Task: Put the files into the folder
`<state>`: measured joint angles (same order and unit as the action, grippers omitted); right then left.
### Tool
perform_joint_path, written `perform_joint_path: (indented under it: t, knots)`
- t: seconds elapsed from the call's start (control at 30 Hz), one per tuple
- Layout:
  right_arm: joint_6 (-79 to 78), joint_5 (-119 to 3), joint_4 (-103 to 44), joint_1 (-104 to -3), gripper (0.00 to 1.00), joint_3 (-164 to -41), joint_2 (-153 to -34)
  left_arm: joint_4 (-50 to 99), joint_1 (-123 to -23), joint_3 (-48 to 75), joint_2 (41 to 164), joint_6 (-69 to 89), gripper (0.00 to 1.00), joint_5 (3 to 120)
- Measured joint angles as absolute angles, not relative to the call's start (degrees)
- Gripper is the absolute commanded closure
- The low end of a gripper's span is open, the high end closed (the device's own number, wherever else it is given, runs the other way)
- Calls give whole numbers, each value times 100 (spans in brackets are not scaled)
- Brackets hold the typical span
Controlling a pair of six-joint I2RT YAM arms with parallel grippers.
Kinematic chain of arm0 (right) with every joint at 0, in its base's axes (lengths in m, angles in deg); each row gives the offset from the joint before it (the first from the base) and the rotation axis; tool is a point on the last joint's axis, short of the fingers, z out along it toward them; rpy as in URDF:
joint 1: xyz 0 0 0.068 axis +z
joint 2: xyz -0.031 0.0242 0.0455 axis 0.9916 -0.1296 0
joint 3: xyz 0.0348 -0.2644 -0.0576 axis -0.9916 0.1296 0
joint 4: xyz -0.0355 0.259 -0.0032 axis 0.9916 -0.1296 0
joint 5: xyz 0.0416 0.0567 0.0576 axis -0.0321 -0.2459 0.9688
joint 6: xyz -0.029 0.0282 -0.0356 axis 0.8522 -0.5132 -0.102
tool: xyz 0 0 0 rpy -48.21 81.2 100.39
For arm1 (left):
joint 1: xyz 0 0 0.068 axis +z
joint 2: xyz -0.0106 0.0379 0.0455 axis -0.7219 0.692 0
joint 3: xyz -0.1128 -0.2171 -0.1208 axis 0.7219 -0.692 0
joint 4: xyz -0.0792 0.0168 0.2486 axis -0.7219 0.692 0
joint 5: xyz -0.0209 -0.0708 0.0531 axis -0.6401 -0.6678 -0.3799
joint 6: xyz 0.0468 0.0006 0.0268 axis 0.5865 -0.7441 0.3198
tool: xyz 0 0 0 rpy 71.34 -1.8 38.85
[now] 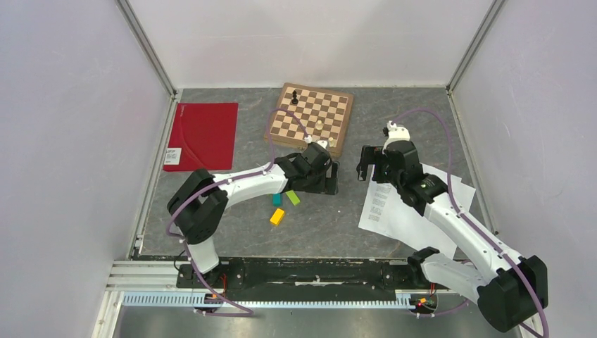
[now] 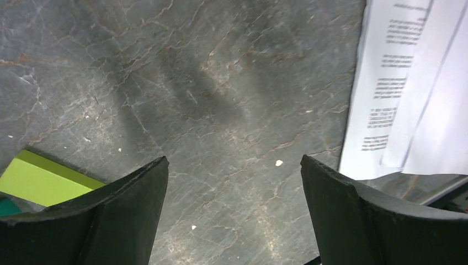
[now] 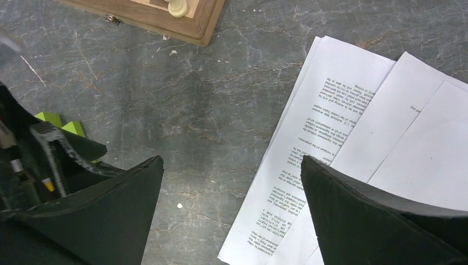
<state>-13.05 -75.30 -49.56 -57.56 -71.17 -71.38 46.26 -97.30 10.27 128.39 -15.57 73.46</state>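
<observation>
Nothing of the task is done yet, as far as we can see. The files (image 1: 405, 215) lie in a loose, fanned pile on the right side of the desk (image 1: 317, 232), partly under the right arm, with printed text showing on some sheets. The folder (image 1: 204, 134) sits flat at the far left corner, well apart from the files. It looks closed to us, with its white label at the near-left corner, and no sheet is on it or in it.

The left gripper (image 1: 334, 179) hangs over bare desk near the middle with its jaws spread wide and nothing between them. Its wrist view shows the edge of the files off to one side. The right gripper (image 1: 363, 169) is likewise wide open and empty, poised just beside the far-left edge of the files and touching no sheet.

We judge that everything is still ahead: gathering or lifting the sheets, opening the folder, carrying the sheets across and laying them inside. The chessboard (image 1: 313, 116) and a few coloured blocks (image 1: 284, 205) lie between files and folder.
</observation>
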Motion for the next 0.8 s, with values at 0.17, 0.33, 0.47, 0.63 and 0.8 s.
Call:
perform_joint_path:
  t: [0.17, 0.33, 0.47, 0.63, 0.8]
  knots:
    - [-1290, -7528, -4954, -5756, 2, -7051, -7101, 4392, -9730, 675, 12925, -1646, 5, 7304]
    - [-1290, -7526, -4978, -5756, 2, -6981, -7101, 4206, -9686, 243, 12925, -1703, 4, 7313]
    - [-1287, -7524, -4996, -5756, 2, -6957, -7101, 4040, -9586, 48, 12800, -1729, 4, 7308]
    - [-1290, -7524, -4994, -5756, 2, -6955, -7101, 3920, -9306, -295, 12529, -1745, 4, 7308]
    - [-1290, -7504, -4991, -5756, 2, -6931, -7103, 3985, -8917, -614, 12221, -1747, 4, 7385]
